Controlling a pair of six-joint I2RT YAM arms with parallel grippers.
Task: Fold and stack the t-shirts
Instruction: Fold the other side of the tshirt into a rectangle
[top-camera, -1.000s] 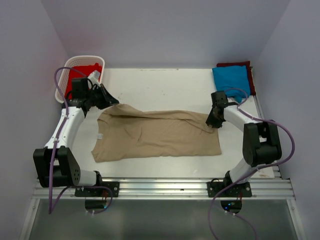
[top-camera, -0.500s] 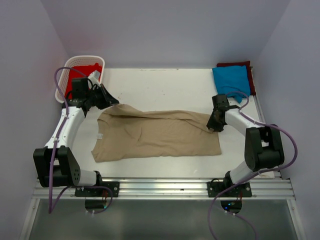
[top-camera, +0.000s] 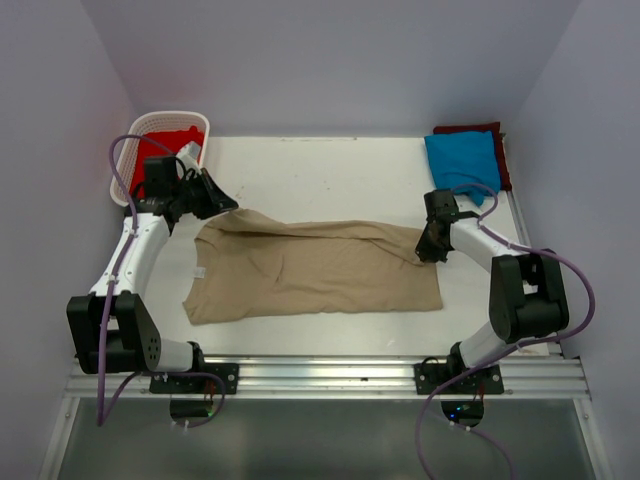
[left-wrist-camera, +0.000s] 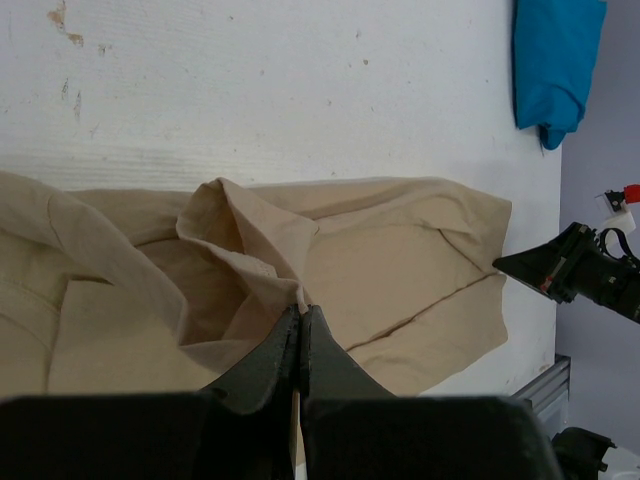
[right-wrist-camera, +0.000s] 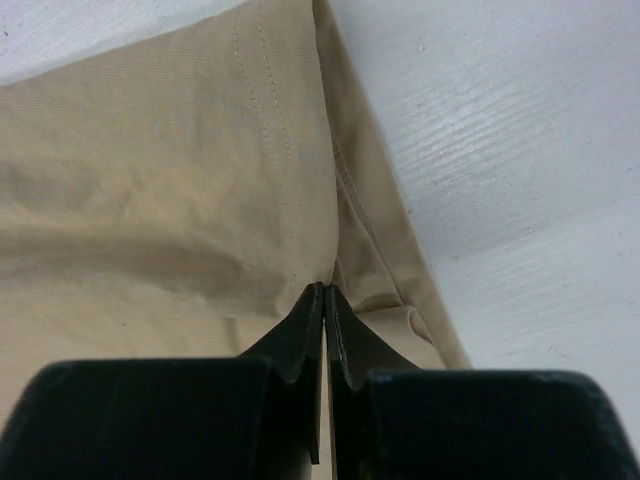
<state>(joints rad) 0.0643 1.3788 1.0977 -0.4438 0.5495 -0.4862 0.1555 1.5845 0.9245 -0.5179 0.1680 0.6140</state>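
On the table (top-camera: 330, 170) the tan shirt (top-camera: 310, 270) lies spread across the middle; the blue shirt (top-camera: 462, 160) sits folded far right; the left gripper (left-wrist-camera: 300, 312) is clamped on the tan shirt's far-left corner; the right gripper (right-wrist-camera: 324, 292) on its far-right corner.

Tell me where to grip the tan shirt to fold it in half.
Take the tan shirt at both ends of its far edge, coming in from the outer sides. It lies flat, spread left to right, so those ends probably lift the edge evenly. The left pincer and right pincer are shut on cloth there.
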